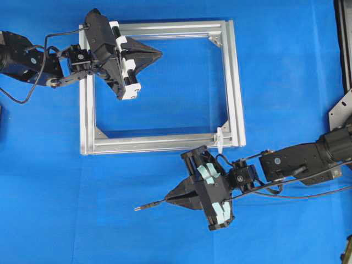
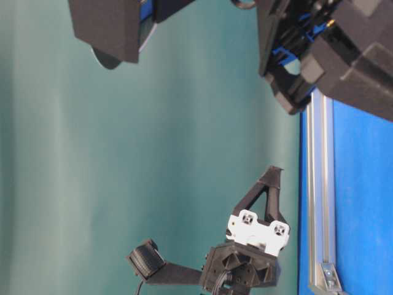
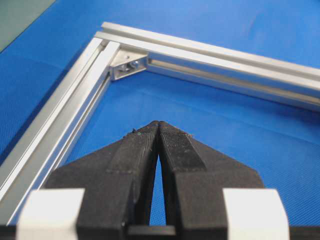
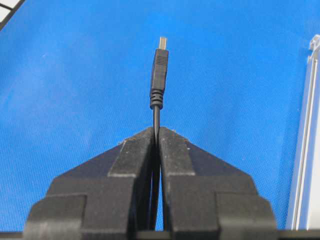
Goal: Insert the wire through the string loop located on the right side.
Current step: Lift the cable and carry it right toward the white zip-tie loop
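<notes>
The thin black wire (image 1: 147,207) ends in a small greyish plug tip and sticks out leftwards from my right gripper (image 1: 169,200), which is shut on it below the frame's lower rail. In the right wrist view the wire (image 4: 158,75) rises straight from my right gripper (image 4: 156,131), plug end up. The tiny white string loop (image 1: 219,138) stands upright on the frame's lower right corner, up and to the right of the plug tip. My left gripper (image 1: 159,53) hovers inside the frame's upper left, shut with nothing in it; the left wrist view shows my left gripper (image 3: 159,124) with its tips touching.
The silver aluminium frame (image 1: 235,82) lies on the blue cloth; its rail (image 4: 305,150) shows at the right wrist view's right edge, and a corner bracket (image 3: 127,65) lies ahead of the left gripper. A metal bracket (image 1: 341,107) and robot cables (image 1: 308,190) sit at the right edge.
</notes>
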Controlling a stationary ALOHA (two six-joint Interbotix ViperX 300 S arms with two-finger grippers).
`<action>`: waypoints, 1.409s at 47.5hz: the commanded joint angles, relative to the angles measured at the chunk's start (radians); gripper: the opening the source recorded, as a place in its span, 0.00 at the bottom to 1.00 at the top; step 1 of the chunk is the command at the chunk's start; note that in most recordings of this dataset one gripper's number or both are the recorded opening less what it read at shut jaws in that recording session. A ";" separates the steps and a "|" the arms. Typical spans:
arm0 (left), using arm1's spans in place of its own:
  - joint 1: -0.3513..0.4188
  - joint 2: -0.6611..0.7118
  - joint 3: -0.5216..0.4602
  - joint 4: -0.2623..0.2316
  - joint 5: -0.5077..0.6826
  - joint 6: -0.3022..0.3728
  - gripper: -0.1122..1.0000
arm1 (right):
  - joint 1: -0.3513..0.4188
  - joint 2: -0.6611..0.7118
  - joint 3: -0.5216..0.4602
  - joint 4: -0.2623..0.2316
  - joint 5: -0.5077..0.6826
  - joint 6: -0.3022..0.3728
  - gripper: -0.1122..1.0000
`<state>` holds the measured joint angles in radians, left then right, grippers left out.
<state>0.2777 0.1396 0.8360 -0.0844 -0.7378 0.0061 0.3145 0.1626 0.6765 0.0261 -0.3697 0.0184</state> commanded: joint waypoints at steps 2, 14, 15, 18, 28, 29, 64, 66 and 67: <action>0.002 -0.031 -0.006 0.003 -0.005 0.002 0.10 | 0.003 -0.034 -0.014 0.000 -0.005 0.000 0.07; 0.002 -0.031 -0.006 0.003 -0.003 0.002 0.10 | 0.002 -0.034 -0.014 0.000 -0.005 0.000 0.07; 0.002 -0.031 -0.006 0.003 -0.003 0.002 0.10 | 0.002 -0.034 -0.014 0.000 -0.005 0.000 0.07; 0.002 -0.029 -0.006 0.003 -0.003 0.002 0.10 | 0.002 -0.032 -0.014 -0.002 -0.005 0.000 0.07; 0.002 -0.031 -0.006 0.003 -0.005 0.002 0.10 | 0.002 -0.037 -0.008 0.000 -0.005 0.002 0.07; 0.002 -0.031 -0.006 0.003 -0.003 0.002 0.10 | 0.002 -0.038 -0.005 0.000 -0.005 0.002 0.07; 0.002 -0.037 0.009 0.003 -0.005 0.002 0.10 | 0.012 -0.480 0.480 0.009 -0.003 0.051 0.07; 0.002 -0.037 0.011 0.003 -0.003 0.002 0.10 | 0.012 -0.509 0.502 0.009 0.005 0.051 0.07; 0.002 -0.037 0.012 0.003 -0.003 0.002 0.10 | 0.012 -0.525 0.511 0.009 0.011 0.052 0.07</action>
<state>0.2777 0.1335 0.8529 -0.0844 -0.7378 0.0077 0.3221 -0.3037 1.1643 0.0322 -0.3651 0.0675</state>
